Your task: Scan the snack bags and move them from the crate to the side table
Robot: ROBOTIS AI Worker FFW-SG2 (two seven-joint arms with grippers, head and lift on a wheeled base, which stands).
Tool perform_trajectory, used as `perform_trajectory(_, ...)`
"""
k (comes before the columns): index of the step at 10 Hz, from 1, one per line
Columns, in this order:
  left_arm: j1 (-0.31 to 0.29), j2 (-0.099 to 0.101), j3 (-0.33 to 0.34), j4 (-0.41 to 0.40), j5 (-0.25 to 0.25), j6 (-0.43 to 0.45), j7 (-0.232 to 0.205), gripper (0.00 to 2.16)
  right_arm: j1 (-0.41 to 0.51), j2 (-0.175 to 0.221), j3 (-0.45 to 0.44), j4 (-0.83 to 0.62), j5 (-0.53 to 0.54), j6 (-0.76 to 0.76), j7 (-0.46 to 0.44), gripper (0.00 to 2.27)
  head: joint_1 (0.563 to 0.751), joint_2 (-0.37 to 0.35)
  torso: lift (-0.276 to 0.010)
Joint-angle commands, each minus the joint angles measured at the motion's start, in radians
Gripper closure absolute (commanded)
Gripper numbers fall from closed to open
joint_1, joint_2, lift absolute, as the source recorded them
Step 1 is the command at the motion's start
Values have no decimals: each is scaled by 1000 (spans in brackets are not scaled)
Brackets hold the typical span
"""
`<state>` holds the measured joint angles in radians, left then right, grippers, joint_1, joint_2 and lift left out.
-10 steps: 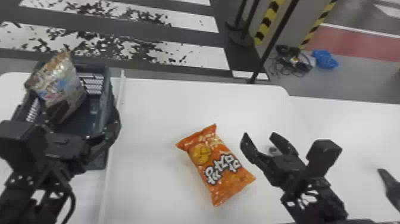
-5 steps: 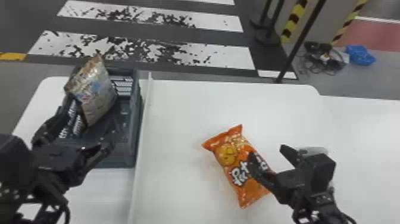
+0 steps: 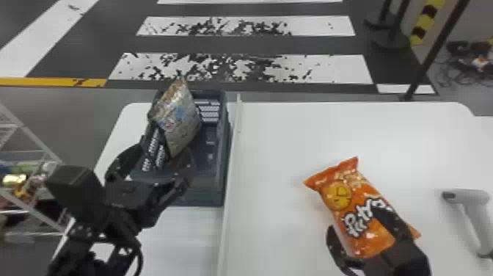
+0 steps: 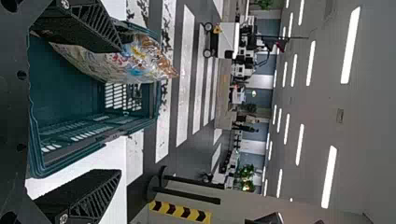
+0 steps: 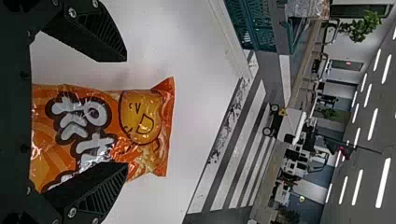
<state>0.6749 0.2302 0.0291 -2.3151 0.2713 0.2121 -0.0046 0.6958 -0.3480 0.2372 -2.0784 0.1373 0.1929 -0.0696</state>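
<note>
orange snack bag (image 3: 357, 205): lay with its long axis pointing out from the nearer right gripper (image 5: 126, 112), fingers wide apart, holding nothing.

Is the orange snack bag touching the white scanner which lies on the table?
Apart. The head view shows it: bare white table top lies between the orange snack bag and the scanner.

the orange snack bag (image 3: 337, 196) lies aslant on the white table (image 3: 275, 165); a silvery bag (image 3: 179, 117) (shiny, colourfully printed) leans upright in the crate (image 3: 211, 189).
</note>
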Motion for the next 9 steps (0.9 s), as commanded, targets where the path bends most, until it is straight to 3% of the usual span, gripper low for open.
perform_trajectory(1, 0, 0, 2, 3, 2, -1, -2, 73, 7, -20, 45, 6, 51, 0, -15, 137, 695, 94, -87)
perform_trajectory(4, 0, 0, 11, 2, 36, -1, -28, 73, -64, -48, 86, 107, 94, -62, -59, 137, 695, 118, -87)
perform_trajectory(9, 0, 0, 23, 2, 60, 8, -57, 73, -88, -66, 88, 175, 105, -59, -59, 140, 695, 97, -87)
